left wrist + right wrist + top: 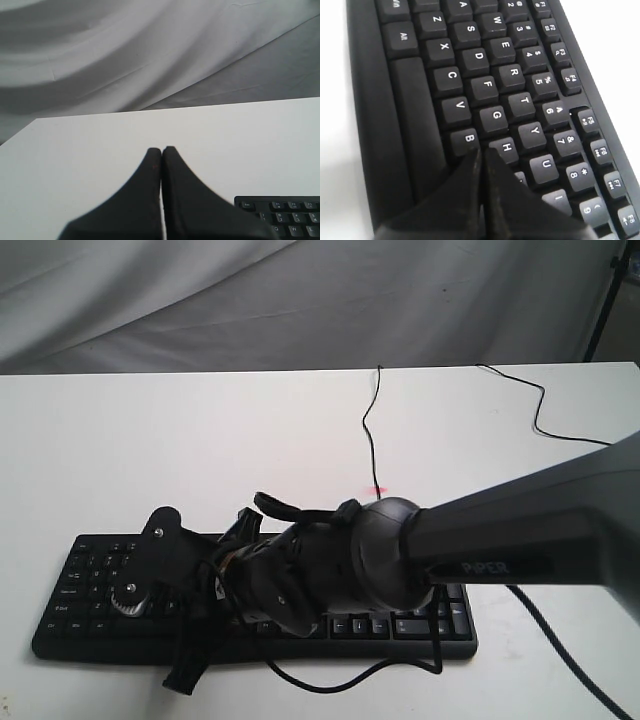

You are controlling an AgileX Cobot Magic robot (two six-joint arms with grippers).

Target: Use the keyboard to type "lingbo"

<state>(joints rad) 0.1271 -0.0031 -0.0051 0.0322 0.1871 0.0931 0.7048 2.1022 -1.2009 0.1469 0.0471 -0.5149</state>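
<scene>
The right pincer (481, 151), closed narrow and empty, is held by B on the keyboard (490, 86); only "o" is judged left.

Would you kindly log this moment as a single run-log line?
task: type lingbo | right claw: shut, tips by B and H keys on keyboard | left claw: shut, over table, beside keyboard's Esc corner

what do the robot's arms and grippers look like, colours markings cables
The right arm is a smooth grey tapering tube with pale PIPER lettering on a dark band, ending in a rounded grey joint and black wrist trailing thin black cables. Both the left gripper and right gripper have matte black wedge-shaped fingers.
</scene>
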